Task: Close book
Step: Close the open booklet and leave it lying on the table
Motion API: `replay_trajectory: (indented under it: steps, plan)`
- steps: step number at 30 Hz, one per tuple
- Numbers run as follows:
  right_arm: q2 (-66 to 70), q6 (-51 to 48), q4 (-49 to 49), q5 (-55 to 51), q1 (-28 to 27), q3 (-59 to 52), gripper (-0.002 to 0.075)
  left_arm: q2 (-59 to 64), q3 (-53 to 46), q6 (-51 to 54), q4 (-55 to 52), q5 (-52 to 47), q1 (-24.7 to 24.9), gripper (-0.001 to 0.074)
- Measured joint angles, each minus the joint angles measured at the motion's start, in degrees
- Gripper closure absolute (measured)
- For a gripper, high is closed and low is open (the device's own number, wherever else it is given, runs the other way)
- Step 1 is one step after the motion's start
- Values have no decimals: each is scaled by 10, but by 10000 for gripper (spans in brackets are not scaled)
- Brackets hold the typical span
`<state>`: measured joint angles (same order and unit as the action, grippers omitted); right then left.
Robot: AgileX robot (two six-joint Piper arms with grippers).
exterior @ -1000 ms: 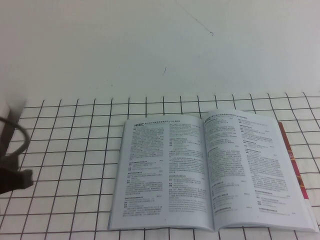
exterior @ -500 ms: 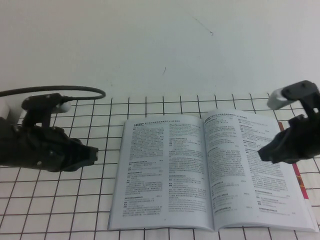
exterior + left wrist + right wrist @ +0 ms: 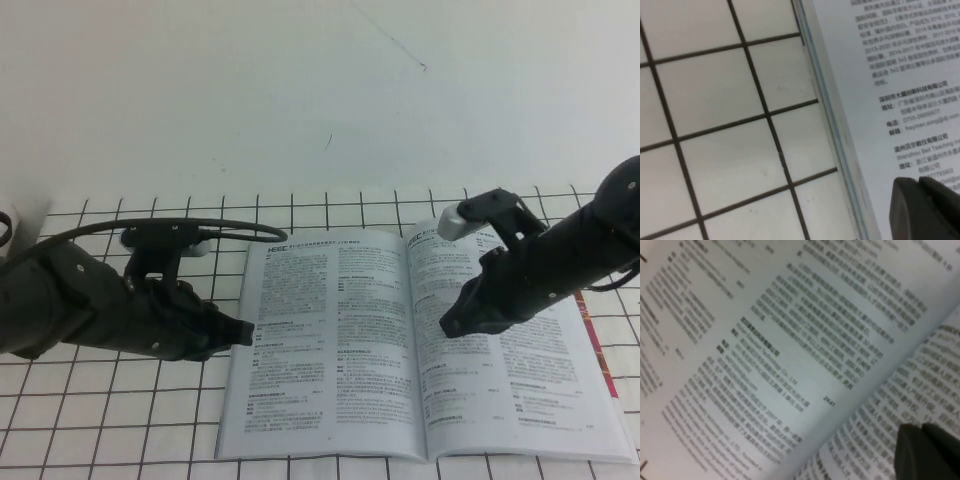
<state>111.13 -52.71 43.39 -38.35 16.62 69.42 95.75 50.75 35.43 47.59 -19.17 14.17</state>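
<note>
Hovering over one book (image 3: 340, 350): left hand (image 3: 246, 328), right hand (image 3: 450, 324), seemingly closed.

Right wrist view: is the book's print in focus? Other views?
Right wrist view: book print blurred, right hand dark over the right page near the spine. Left wrist view: sharper, characters distinguishable by the left hand at the book's left edge. High view: even light, no glare.

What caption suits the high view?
Open book: left gripper at its left edge, right gripper over its right page.
</note>
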Motion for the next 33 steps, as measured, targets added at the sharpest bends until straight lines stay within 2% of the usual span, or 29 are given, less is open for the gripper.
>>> replay_trajectory:
  steps: [15, 28, 33]
  plan:
    - [70, 63, -41, -6, -2, 20, 729, 48, 9, 6, 17, 71, 3, 739]
    - [71, 66, -38, -8, -2, 20, 729, 130, 78, -10, 39, -12, 1, 739]
    - [72, 57, -29, -8, -3, 20, 729, 142, 101, 9, 93, -68, -1, 739]
